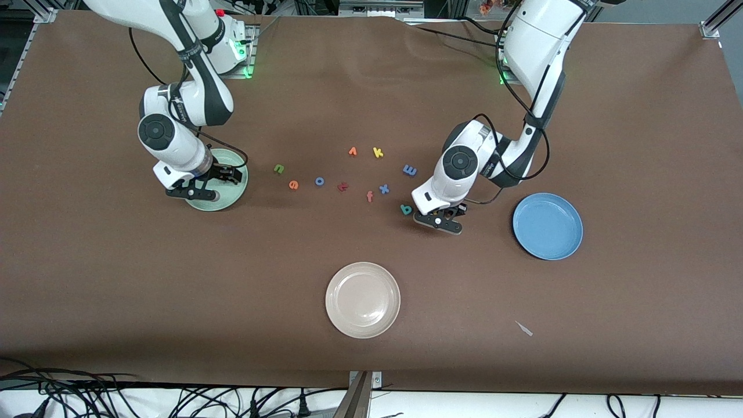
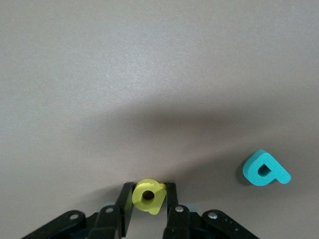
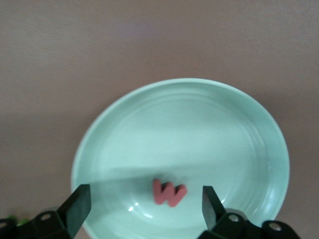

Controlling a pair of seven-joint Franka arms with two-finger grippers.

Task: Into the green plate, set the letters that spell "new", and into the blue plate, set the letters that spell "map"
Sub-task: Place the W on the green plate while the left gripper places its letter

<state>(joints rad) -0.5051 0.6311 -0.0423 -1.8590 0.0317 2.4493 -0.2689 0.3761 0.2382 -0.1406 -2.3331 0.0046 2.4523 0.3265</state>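
Salmon-red w (image 3: 169,192): it lies flat inside the green plate, between the spread fingers of the right gripper and not touched by them.
Green plate (image 1: 237,190): it stands toward the right arm's end of the table, partly covered by the right arm's wrist in the front view.
Right gripper (image 3: 144,204): it is over the green plate, released, with its two fingers wide apart and nothing between them.
Yellow a (image 2: 148,195): it is clamped between the two pads of the left gripper, low at the table surface.
Left gripper (image 1: 446,222): it is clenched on the yellow a, over the table between the teal p and the blue plate.
Teal p (image 1: 406,209): it lies on the table just beside the left gripper, apart from it.
Blue plate (image 1: 548,226): it stands toward the left arm's end of the table, near the left gripper, and no letter shows in it.
Periwinkle-blue m (image 1: 410,170): it lies on the table farther from the front camera than the teal p, close to the left arm's wrist.
Green n (image 1: 279,169): it lies on the table near the green plate.
Orange e (image 1: 294,185): it lies just beside the green n, a little nearer to the front camera.
Other letters: a blue o (image 1: 320,181), a blue x (image 1: 383,188), a yellow k (image 1: 378,152) and an orange v (image 1: 353,151) lie in the loose group between the two arms.
Beige plate (image 1: 363,299): it stands nearer to the front camera than the letters.
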